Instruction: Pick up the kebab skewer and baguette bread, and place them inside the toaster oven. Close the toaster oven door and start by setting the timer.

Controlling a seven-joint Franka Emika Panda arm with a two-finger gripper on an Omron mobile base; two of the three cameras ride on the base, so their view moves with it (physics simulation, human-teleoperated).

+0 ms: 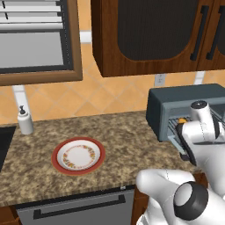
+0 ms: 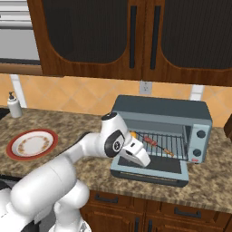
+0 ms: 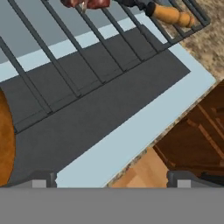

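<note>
1. Over the dropped door (image 2: 156, 166), the hand (image 3: 111, 177) hangs released and empty; lifting the door from here could slip off its edge.
2. Ahead, the skewer (image 2: 156, 145) lies within the rack (image 2: 168, 144), its handle near the front edge.
3. Beside the hand, the baguette (image 3: 5, 140) lies in the oven (image 2: 161, 111).

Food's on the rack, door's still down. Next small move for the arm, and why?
Probably drop below the door's front edge to swing it up. The skewer and bread already lie on the oven's rack, the plate is bare, and the open gripper holds nothing above the lowered door.
</note>
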